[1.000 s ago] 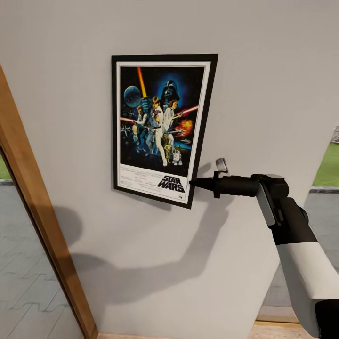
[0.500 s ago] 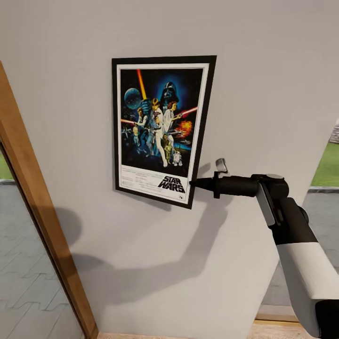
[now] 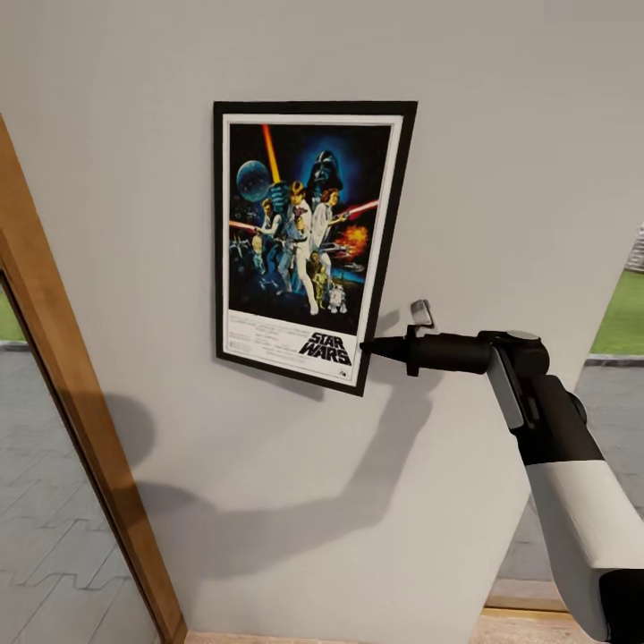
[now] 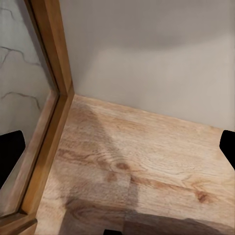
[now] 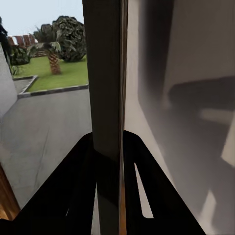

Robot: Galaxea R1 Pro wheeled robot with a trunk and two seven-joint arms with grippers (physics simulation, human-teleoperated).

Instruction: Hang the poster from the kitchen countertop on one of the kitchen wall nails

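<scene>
The poster [image 3: 309,241] is held just in front of the grey wall [image 3: 501,134], upright but slightly skewed, its lower right corner pinched by the right gripper [image 3: 368,347]. In the right wrist view the two dark fingers [image 5: 81,181] close on either side of the poster's edge [image 5: 105,98], so that hand grips the poster. This looks like the hanging step itself: the frame is at the wall, yet no nail is visible, probably hidden behind the poster, so whether it has caught cannot be told. The next move calls for settling the top edge onto the nail, then releasing gently and backing off. The left gripper [image 4: 117,147] hangs over the wood floor [image 4: 147,166], its fingertips [image 4: 10,152] spread wide and empty.
</scene>
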